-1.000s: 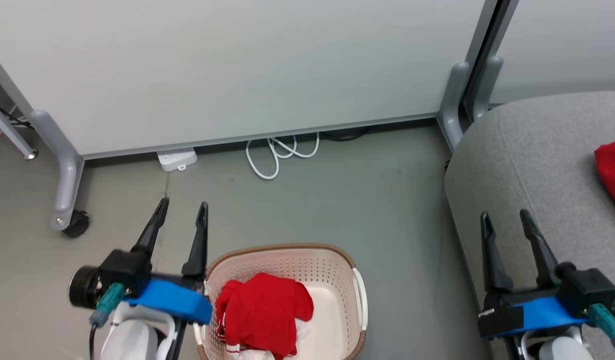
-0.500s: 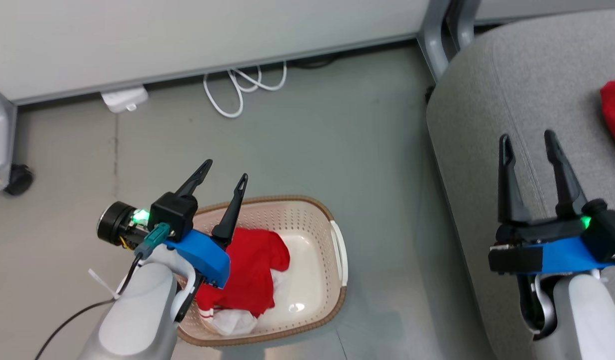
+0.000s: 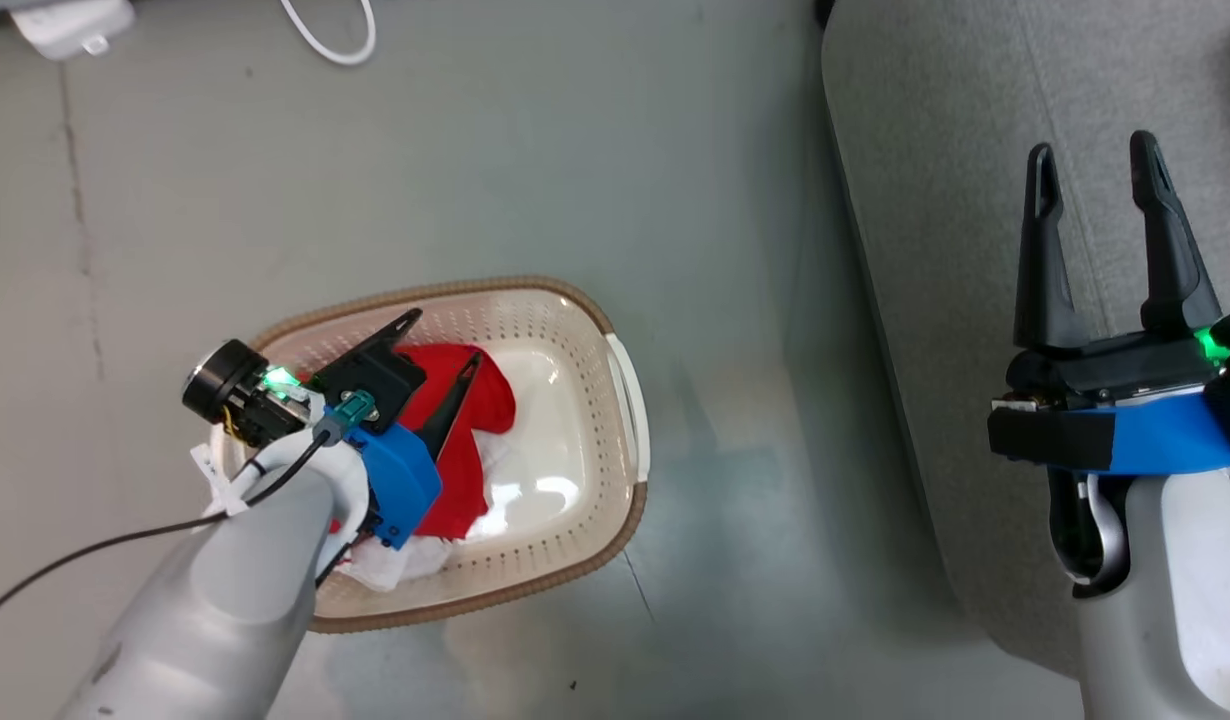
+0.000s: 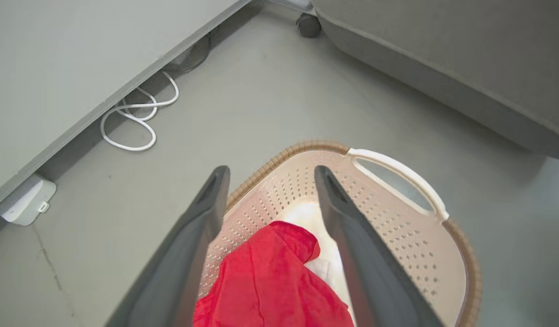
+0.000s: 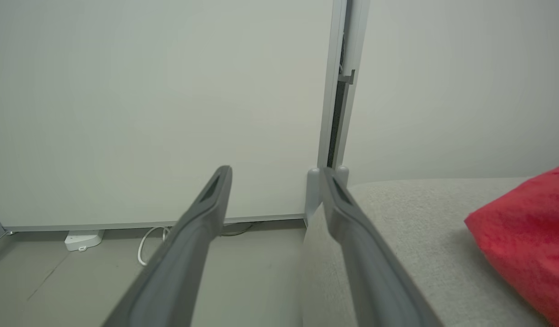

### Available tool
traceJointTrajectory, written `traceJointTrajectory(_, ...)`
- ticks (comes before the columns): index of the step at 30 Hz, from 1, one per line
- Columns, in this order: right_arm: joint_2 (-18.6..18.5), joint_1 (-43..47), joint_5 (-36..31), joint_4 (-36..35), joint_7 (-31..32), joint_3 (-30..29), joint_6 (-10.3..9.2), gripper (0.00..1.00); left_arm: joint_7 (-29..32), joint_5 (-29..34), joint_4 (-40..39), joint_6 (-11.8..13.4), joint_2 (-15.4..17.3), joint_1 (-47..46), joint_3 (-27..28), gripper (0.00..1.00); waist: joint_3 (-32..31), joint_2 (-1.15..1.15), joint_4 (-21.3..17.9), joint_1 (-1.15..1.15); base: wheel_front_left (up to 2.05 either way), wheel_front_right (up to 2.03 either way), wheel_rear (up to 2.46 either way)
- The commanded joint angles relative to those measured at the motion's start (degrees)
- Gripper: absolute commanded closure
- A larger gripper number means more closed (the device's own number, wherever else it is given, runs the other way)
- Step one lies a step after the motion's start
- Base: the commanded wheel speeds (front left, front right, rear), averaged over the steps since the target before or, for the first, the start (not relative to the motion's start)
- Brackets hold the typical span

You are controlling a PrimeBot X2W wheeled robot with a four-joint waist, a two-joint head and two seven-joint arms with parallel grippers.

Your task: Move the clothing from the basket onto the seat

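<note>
While the left pincer (image 3: 443, 338) hangs spread and empty over the basket (image 3: 575, 293) at the lower left of the head view, the red clothing (image 3: 470, 440) inside lies just under its tips, far from the right pincer (image 3: 1095, 150), also spread and empty above the seat (image 3: 925, 200), where the right wrist view adds another red garment (image 5: 529, 227).

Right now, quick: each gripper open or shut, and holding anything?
Left gripper: open, holding nothing, above the bright red fabric clothing in the cream perforated plastic basket.
Right gripper: open, holding nothing, above the large grey upholstered seat.
</note>
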Motion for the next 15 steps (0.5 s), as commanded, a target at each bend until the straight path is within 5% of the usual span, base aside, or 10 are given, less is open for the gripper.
traceJointTrajectory(1,0.4,-1.9,-0.3,-0.7,0.0,0.3,-0.05,0.00,-0.2,0.2,2.6,0.0,1.1,-2.8,-2.6,0.00,4.6,0.00,-1.8,-0.02,0.00,0.00,0.00)
traceJointTrajectory(15,1.4,-6.7,-0.5,-3.1,0.0,1.4,-0.06,0.00,4.2,0.0,16.9,0.0,1.3,-12.9,-18.1,0.00,15.0,0.00,-4.1,-0.02,0.00,0.00,0.00)
